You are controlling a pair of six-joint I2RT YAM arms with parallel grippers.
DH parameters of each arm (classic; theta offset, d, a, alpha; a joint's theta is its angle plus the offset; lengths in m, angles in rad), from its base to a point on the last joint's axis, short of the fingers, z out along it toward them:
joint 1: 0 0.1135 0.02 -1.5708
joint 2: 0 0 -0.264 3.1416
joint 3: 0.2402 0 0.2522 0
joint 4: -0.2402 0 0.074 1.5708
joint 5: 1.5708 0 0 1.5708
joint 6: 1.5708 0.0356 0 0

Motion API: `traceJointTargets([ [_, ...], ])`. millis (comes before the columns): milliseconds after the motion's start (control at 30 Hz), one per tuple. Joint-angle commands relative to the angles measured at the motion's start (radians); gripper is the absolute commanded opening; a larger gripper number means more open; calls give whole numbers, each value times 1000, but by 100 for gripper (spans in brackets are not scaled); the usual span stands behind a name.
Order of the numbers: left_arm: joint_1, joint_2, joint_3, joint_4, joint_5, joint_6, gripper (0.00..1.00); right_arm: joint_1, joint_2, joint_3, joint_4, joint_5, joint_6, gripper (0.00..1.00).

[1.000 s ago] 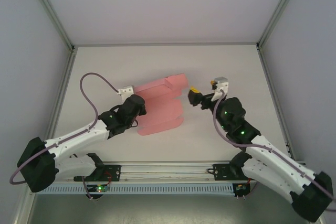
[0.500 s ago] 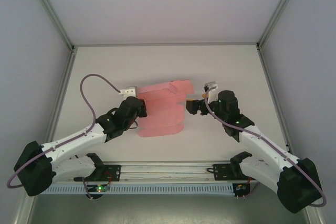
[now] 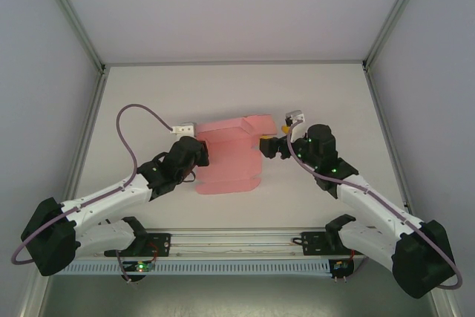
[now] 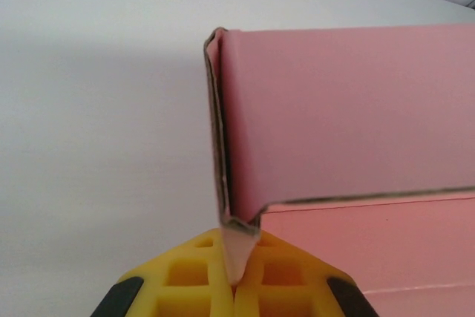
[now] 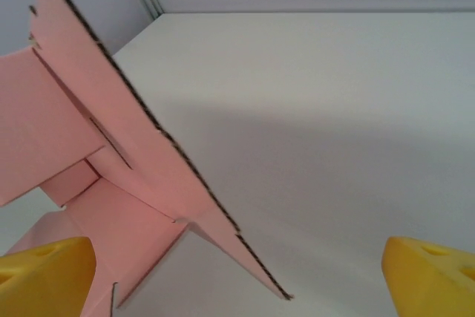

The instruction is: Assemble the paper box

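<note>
Left jaws clamp the paper box (image 3: 226, 157) edge; right jaws, spread beside its raised flap (image 3: 256, 124), should close squarely on it.

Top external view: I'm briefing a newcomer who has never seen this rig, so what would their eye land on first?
The pink paper box, a half-folded sheet with raised flaps, stands out at the middle of the pale table. The left gripper is shut on a folded-up corner at the sheet's left edge, while the right gripper sits open at its right side.
</note>
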Motion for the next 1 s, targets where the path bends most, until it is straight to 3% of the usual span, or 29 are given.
traceJointTargets([
  [0,3,0,11,72,14,23,0,22,40,-3,44,-67,-19,98],
  [167,4,3,18,51,-9,13,0,43,62,31,5,-10,-45,98],
  [367,4,7,14,28,-50,-5,0,18,-122,-17,-27,8,-61,98],
  [567,4,15,20,30,-40,-9,0,-21,-241,-52,-205,86,-63,98],
  [967,4,10,18,33,16,28,0,-63,-45,9,-120,-41,-78,98],
])
